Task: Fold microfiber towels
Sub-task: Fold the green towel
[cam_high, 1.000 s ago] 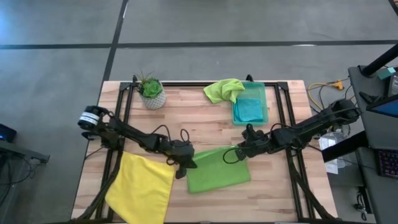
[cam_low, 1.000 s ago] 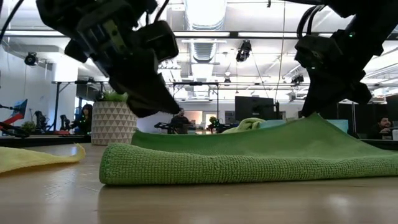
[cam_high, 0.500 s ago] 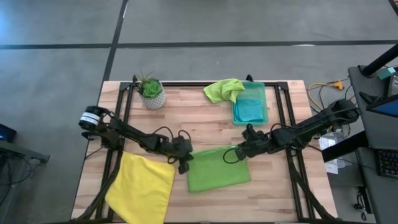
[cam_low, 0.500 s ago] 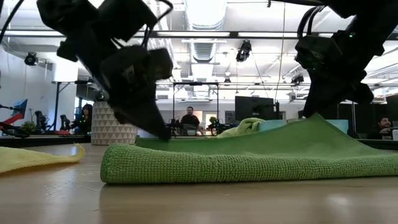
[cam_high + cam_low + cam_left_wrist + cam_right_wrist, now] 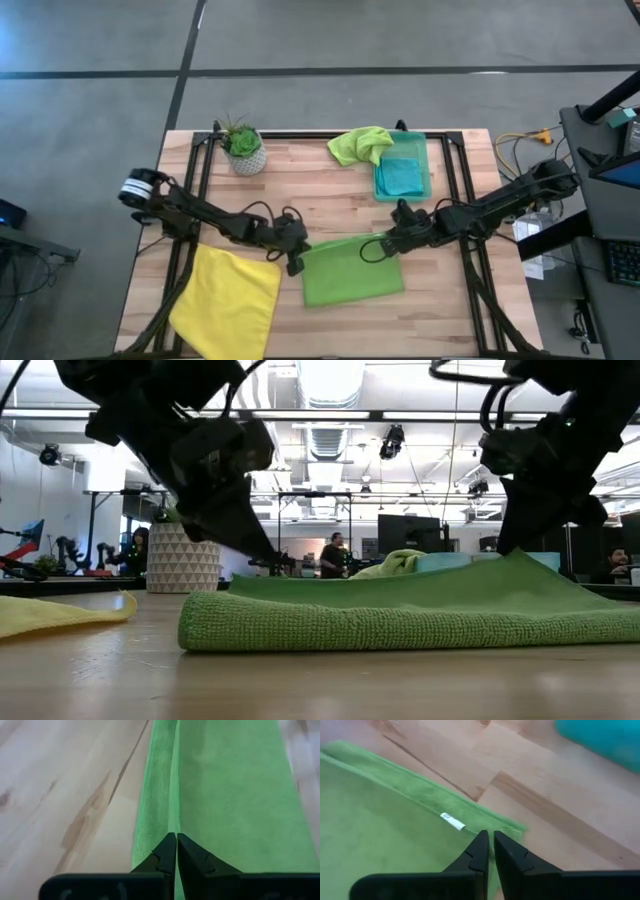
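Two grippers sit at opposite ends of the folded lime green towel (image 5: pixel 352 271), which lies near the table's (image 5: pixel 330 195) front middle with its back edge raised at the right gripper. At its left edge the left gripper (image 5: pixel 294 262) has its fingers pressed together over the fold. At the far right corner the right gripper (image 5: pixel 386 243) has its fingers nearly together, tips on the cloth beside a small white tag (image 5: pixel 453 822); whether it pinches the cloth I cannot tell
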Robot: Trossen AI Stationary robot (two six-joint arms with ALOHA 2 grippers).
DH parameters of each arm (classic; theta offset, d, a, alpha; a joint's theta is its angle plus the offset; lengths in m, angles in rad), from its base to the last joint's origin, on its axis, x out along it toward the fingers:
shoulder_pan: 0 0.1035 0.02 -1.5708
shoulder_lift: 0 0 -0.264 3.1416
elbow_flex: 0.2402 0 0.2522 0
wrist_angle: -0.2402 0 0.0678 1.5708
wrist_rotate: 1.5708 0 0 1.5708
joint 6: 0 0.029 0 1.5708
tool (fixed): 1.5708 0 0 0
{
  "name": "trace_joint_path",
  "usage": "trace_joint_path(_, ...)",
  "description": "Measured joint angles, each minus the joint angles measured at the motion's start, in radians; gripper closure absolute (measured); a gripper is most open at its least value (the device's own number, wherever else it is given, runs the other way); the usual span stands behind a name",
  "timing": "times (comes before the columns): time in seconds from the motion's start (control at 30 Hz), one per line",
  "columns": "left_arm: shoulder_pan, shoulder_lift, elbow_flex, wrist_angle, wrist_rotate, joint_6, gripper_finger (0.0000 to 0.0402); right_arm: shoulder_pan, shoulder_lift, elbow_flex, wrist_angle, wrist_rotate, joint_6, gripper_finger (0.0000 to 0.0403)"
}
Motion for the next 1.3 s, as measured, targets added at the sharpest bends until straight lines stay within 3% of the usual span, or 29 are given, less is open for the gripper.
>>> trace_joint_path(0.23, 0.002, -0.028, 0.0, 0.013, 0.001, 0.011, 0.0401, -0.041, 0.0, 0.0, -0.015, 0.035, -0.003, 0.0313)
trace_joint_path(0.43, 0.002, 0.021, 0.001, 0.124, 0.227, 0.177, 0.0401, -0.048, 0.0, 0.0, 0.139, 0.05, -0.122, 0.0277)
trace_joint_path(0.5, 0.002, 0.056, 0.001, 0.12, 0.258, 0.181, 0.0401, -0.045, 0.0, 0.0, 0.227, 0.026, -0.178, 0.0275)
trace_joint_path(0.63, 0.008, 0.098, 0.001, 0.111, 0.236, 0.172, 0.0401, -0.045, 0.0, 0.0, 0.315, -0.006, -0.185, 0.0279)
trace_joint_path(0.8, 0.02, 0.096, -0.001, 0.069, 0.085, 0.076, 0.0401, -0.02, 0.0, 0.0, 0.359, -0.01, -0.165, 0.0293)
trace_joint_path(1.0, 0.031, 0.11, 0.0, 0.036, 0.063, 0.068, 0.0401, 0.038, 0.0, 0.0, 0.407, -0.015, -0.19, 0.0303)
trace_joint_path(1.17, 0.033, 0.144, 0.002, 0.042, 0.063, 0.041, 0.0401, 0.079, 0.019, 0.0, 0.418, -0.229, -0.262, 0.0303)
trace_joint_path(1.3, 0.033, 0.148, 0.002, 0.04, 0.067, 0.022, 0.0401, 0.132, 0.092, 0.0, 0.412, -0.331, -0.172, 0.0311)
